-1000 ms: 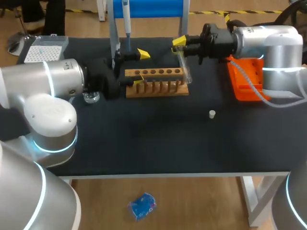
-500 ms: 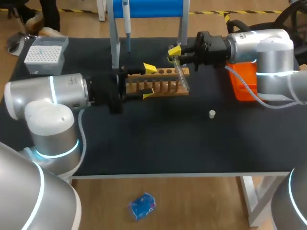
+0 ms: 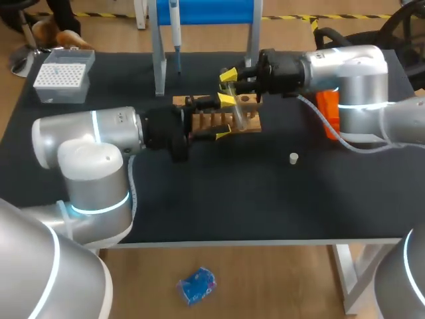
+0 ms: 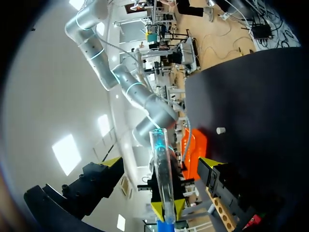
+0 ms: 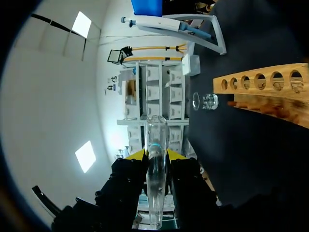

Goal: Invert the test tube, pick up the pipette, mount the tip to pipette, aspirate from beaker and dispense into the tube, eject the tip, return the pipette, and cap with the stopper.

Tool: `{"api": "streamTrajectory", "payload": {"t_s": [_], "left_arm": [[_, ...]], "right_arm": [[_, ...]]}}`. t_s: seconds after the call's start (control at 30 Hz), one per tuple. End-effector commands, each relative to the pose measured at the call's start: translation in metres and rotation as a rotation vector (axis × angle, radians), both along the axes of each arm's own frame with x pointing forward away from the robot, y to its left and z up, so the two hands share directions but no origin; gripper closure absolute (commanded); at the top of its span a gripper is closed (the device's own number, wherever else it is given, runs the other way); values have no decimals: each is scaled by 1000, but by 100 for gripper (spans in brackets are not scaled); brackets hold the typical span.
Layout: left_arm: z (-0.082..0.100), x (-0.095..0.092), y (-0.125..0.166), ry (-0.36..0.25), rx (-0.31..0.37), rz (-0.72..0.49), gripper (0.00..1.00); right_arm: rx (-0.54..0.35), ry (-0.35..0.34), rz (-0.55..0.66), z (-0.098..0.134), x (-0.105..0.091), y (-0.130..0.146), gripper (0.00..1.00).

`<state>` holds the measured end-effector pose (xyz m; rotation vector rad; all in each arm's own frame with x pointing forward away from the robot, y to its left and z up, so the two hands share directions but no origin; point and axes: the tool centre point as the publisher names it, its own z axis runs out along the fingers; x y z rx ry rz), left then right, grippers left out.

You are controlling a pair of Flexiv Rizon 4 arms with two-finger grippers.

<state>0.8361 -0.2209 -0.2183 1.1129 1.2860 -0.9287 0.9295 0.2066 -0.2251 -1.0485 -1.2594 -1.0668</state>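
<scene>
The stopper [image 3: 293, 158] lies loose on the counter [image 3: 265, 206], nearest me. Beyond it, my right end effector [image 3: 230, 78] is clenched on the test tube [image 5: 157, 169] above the rack [image 3: 254, 101]. My left end effector [image 3: 224, 115] is released, its fingers flanking the tube. I judge inversion to be in hand. At the rear, the pipette [image 3: 174, 16] hangs on its stand [image 3: 158, 60], so all later steps are outstanding.

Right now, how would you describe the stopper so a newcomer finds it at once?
On the black table, find the wooden rack near the middle. The stopper stands alone on bare surface nearer the front edge, right of the rack. It is the only small white stub, touching nothing.
</scene>
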Motion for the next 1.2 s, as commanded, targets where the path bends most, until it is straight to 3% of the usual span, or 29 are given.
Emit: {"api": "streamTrajectory", "payload": {"t_s": [0.03,0.27,0.33,0.43,0.5,0.53,0.63,0.97,1.13,1.2], "left_arm": [[-1,8,-8,9,8,-13,0],[-3,12,-10,28,5,-8,0],[-3,12,-10,31,3,-8,15],[-4,13,-11,37,-1,-6,20],[-5,14,-12,41,-3,-3,28],[-6,15,-12,44,-3,-2,38],[-7,16,-12,50,-6,-1,51],[-11,16,-13,65,-2,0,67],[-13,16,-14,63,0,-2,100],[-13,17,-14,61,1,-2,100]], "right_arm": [[3,-1,9,-3,5,9,100],[-2,-12,4,-6,6,16,100],[-3,-15,3,-6,6,17,100],[-3,-23,-1,-6,7,18,100],[-4,-27,-2,-5,7,18,100],[-5,-29,-2,-5,7,18,100],[-9,-33,-2,-5,5,18,100],[-8,-32,1,-5,2,18,100],[-11,-27,9,-4,1,17,100],[-12,-24,12,-4,1,17,100]]}}
